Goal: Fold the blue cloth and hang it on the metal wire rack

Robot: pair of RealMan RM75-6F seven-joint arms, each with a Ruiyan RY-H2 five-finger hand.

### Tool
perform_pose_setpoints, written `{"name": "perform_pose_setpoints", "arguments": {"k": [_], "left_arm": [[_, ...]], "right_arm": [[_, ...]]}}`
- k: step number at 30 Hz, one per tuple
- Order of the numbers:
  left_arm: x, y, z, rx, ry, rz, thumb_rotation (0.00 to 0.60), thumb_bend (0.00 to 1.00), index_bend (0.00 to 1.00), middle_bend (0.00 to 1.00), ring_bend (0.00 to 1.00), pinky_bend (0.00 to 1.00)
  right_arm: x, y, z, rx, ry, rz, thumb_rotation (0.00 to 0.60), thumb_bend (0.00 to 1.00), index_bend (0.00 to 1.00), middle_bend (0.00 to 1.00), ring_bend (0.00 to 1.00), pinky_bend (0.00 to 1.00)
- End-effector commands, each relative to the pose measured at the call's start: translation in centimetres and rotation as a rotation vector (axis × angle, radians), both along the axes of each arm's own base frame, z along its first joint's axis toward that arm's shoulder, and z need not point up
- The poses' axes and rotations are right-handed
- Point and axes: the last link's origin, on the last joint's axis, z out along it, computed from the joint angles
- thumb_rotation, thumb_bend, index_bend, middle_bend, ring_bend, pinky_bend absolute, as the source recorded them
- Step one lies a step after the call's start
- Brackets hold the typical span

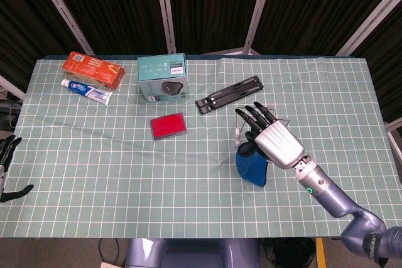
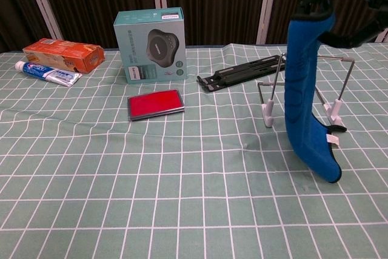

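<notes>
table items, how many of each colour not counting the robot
orange: 1, box
white: 1, toothpaste
teal: 1, box
red: 1, case
black: 1, stand
silver: 1, rack
blue: 1, cloth, held up by the right hand
total: 7

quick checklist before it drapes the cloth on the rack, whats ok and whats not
1. Right hand holds the blue cloth: ok.
2. Cloth lifted off the table: not ok, hanging folded and long, its lower end still on the table.
3. Cloth above the metal wire rack: not ok, it hangs in front of the rack, not over the top bar.
4. Rack upright: ok.
5. Black stand clear of the path: ok, behind the rack.
6. Left hand out of the way: ok, at the left table edge.
</notes>
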Motion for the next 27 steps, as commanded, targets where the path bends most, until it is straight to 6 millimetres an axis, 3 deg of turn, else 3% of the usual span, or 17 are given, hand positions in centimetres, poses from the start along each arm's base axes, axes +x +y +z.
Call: {"name": "perform_pose_setpoints", "arguments": {"k": [1, 7, 16, 27], "left_arm": [[0.1, -0.2, 0.2, 0.003, -0.006, -0.007, 0.600, 0.00, 0.00, 0.00, 0.00, 0.00], [0.3, -0.4, 0.6, 0.011, -0.018, -0.019, 0.600, 0.00, 0.00, 0.00, 0.00, 0.00], [0.3, -0.7, 1.1, 0.022, -0.033, -0.022, 0.600, 0.00, 0.00, 0.00, 0.00, 0.00], [0.4, -0.9, 1.1, 0.020, -0.030, -0.029, 0.600, 0.00, 0.00, 0.00, 0.00, 0.00]], "right_arm": [[0.9, -0.1, 1.4, -0.093, -0.037, -0.097, 0.600, 0.47, 0.72, 0.00, 0.00, 0.00], [2.3, -0.5, 2.3, -0.174, -0.083, -0.214, 0.600, 0.48, 0.73, 0.00, 0.00, 0.00], [3.5, 0.4, 3.9, -0.258, -0.106, -0.354, 0.600, 0.49, 0.74, 0.00, 0.00, 0.00], [3.2, -0.7, 2.7, -0.266, -0.118, -0.486, 0.600, 0.51, 0.74, 0.01, 0.00, 0.00]]}}
